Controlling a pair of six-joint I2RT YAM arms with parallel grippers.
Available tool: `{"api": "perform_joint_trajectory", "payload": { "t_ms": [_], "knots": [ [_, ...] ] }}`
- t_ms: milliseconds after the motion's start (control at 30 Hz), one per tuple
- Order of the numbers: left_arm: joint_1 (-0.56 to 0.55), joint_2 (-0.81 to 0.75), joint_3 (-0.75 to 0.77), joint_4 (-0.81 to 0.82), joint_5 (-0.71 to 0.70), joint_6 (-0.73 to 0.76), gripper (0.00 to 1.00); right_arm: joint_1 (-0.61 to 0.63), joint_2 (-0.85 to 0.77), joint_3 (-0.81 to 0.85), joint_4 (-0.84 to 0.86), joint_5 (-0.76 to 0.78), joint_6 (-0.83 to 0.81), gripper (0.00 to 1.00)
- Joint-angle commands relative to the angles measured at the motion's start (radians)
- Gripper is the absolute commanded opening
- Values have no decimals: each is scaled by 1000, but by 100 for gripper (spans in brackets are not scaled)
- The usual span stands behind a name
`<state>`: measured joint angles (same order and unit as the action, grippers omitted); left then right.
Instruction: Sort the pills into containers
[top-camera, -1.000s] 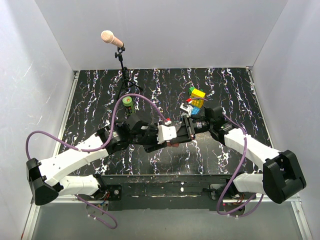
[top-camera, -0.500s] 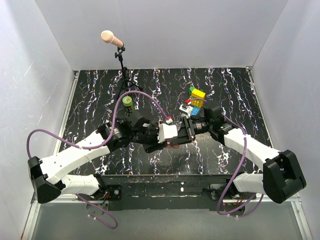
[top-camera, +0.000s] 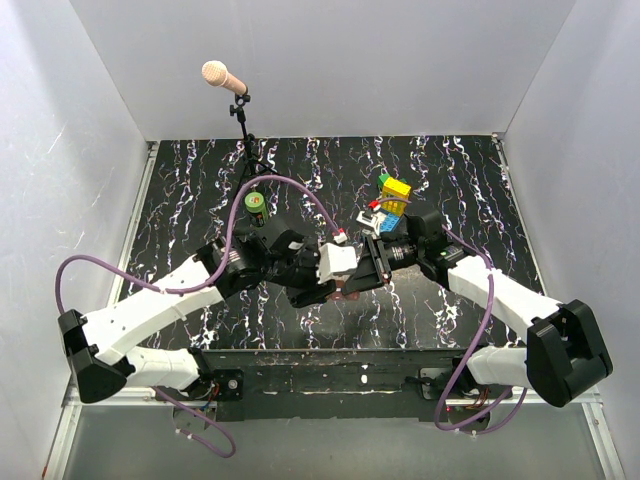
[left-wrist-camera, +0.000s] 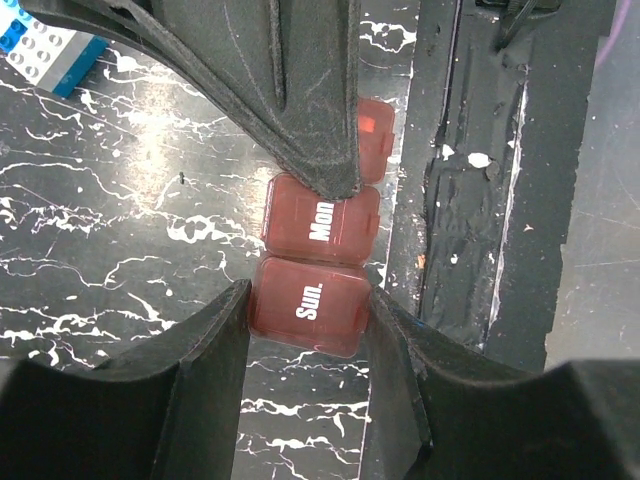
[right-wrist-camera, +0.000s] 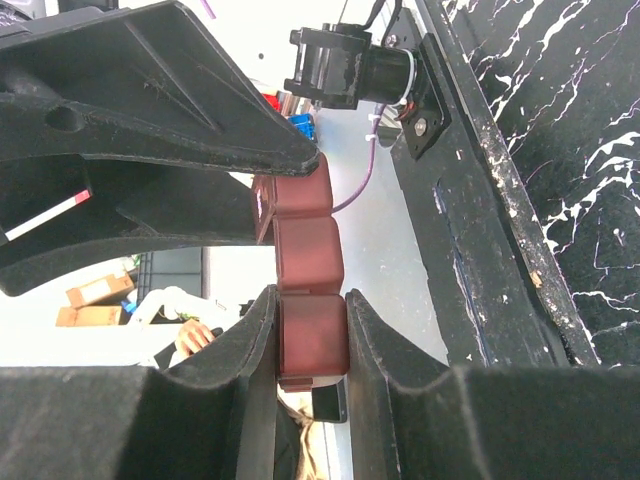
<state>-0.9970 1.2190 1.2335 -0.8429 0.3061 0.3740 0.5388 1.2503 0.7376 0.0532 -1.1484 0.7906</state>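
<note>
The dark red-brown pill box (left-wrist-camera: 310, 305) is a strip of lidded compartments marked "Sun." and "Mon". It hangs well above the table's near middle (top-camera: 349, 289), held from both ends. My left gripper (left-wrist-camera: 310, 295) is shut on the "Sun." end. My right gripper (right-wrist-camera: 312, 300) is shut on the opposite end compartment (right-wrist-camera: 313, 335). In the top view the two grippers meet, left (top-camera: 337, 270) and right (top-camera: 368, 264). The green bottle (top-camera: 257, 208) stands upright at the back left, apart from both arms. No pills show.
A yellow-and-blue toy brick stack (top-camera: 393, 195) sits just behind the right wrist; its blue corner shows in the left wrist view (left-wrist-camera: 45, 40). A microphone on a stand (top-camera: 224, 77) rises at the back left. The table's black front rail (left-wrist-camera: 480, 200) runs beside the box.
Both grippers keep their hold on the pill box. The left forearm and wrist have shifted slightly toward the back and right; the box has barely moved.
</note>
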Motion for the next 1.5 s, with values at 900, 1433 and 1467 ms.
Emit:
{"api": "perform_joint_trajectory", "payload": {
  "t_ms": [900, 1433, 1467],
  "knots": [
    [-5, -78, -55, 99, -142, 95, 91, -7, 14, 37, -9, 55, -13, 1],
    [-6, -58, -78, 162, -254, 120, 86, -8, 24, 39, -10, 53, -13, 1],
    [-6, -62, -75, 163, -259, 118, 86, -7, 26, 37, -9, 52, -13, 1]
  ]
}}
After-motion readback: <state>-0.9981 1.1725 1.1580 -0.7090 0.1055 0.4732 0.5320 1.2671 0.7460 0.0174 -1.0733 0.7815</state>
